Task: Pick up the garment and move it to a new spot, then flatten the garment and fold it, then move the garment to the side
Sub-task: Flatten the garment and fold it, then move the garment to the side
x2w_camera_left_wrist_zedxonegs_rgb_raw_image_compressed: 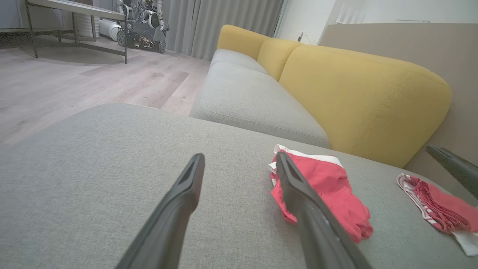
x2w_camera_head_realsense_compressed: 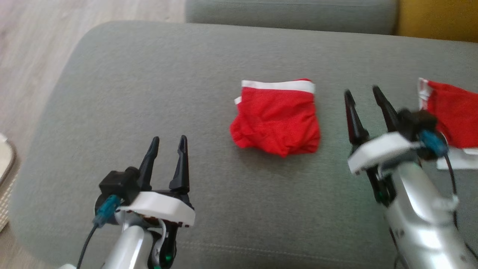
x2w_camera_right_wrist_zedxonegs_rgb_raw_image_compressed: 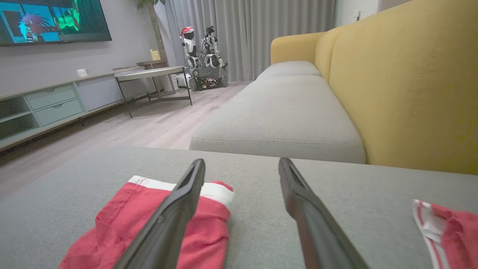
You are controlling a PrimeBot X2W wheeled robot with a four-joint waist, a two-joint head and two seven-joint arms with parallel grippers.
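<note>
Head view, garment (x2w_camera_head_realsense_compressed: 276, 119) mid cushion (x2w_camera_head_realsense_compressed: 130, 93), seemingly folded

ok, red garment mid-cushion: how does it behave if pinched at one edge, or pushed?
Probably floppy: the red garment lies in soft, wrinkled folds, so a one-edge pinch would likely let the rest drape and unfold. Likely light, thin cloth. Pushed, it would probably bunch rather than slide, given the textured grey cushion.

I note a grey sofa cushion (x2w_camera_head_realsense_compressed: 149, 93), yellow backrest (x2w_camera_left_wrist_zedxonegs_rgb_raw_image_compressed: 354, 97), pale wood floor (x2w_camera_left_wrist_zedxonegs_rgb_raw_image_compressed: 74, 82), grey curtains (x2w_camera_right_wrist_zedxonegs_rgb_raw_image_compressed: 261, 33), lit TV (x2w_camera_right_wrist_zedxonegs_rgb_raw_image_compressed: 52, 20) and low table (x2w_camera_right_wrist_zedxonegs_rgb_raw_image_compressed: 153, 73).
</note>
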